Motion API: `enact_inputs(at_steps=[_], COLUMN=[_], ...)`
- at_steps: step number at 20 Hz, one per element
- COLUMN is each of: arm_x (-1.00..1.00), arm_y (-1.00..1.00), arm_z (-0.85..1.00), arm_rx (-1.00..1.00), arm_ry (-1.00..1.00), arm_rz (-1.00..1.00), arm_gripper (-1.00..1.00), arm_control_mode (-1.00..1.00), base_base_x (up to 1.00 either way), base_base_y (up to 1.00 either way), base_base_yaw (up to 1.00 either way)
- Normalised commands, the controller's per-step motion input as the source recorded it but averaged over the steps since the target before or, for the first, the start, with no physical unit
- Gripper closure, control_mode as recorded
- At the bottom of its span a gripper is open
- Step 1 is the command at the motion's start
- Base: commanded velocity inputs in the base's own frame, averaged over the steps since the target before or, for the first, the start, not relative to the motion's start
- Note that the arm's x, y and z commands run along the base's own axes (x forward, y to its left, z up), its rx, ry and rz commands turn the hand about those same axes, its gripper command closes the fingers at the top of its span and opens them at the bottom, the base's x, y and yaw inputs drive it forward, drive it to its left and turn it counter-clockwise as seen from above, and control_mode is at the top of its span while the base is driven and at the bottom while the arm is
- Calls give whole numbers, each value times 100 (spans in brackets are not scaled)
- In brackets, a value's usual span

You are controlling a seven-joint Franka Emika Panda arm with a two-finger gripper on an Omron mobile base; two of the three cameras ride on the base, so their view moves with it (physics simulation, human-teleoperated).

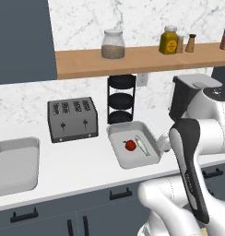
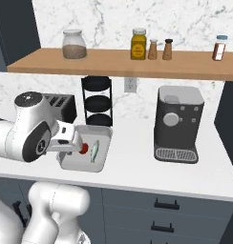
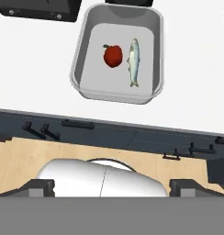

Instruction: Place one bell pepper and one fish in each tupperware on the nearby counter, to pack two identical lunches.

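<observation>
Nearest, two dark finger tips of the gripper (image 3: 111,186) spread wide and empty, out in front of the long white countertop (image 3: 40,69). Beyond, at 12 o'clock in the hand view, a shallow light-grey rectangular tupperware tray (image 3: 81,50) holding a red bell pepper (image 3: 113,56) with a silvery fish (image 3: 134,62) just beside it at 3 o'clock. Farther back, a dark slotted toaster (image 1: 72,118) at 10 o'clock of the tray.

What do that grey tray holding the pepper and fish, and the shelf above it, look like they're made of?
The tray looks like smooth matte plastic, possibly metal: uniform light grey with soft rounded corners. The shelf looks like unpolished wood: warm brown, with no shine.
</observation>
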Motion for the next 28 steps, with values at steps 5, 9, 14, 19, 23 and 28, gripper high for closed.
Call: enact_inputs(at_steps=[5, 9, 14, 19, 23, 28], arm_x=[-7, 0, 0, 0, 0, 0], arm_y=[0, 0, 0, 0, 0, 0], arm_z=[4, 0, 0, 0, 0, 0], arm_rx=[0, 0, 0, 0, 0, 0], arm_ry=[-3, 0, 0, 0, 0, 0], arm_rz=[2, 0, 0, 0, 0, 0], arm_gripper=[-100, -100, -100, -100, -100, -100], arm_control_mode=[-100, -100, 100, 100, 100, 100], base_base_x=[0, 0, -29, -100, -92, -28], base_base_y=[0, 0, -13, -69, -87, -100], base_base_yaw=[0, 0, -3, -19, -26, -17])
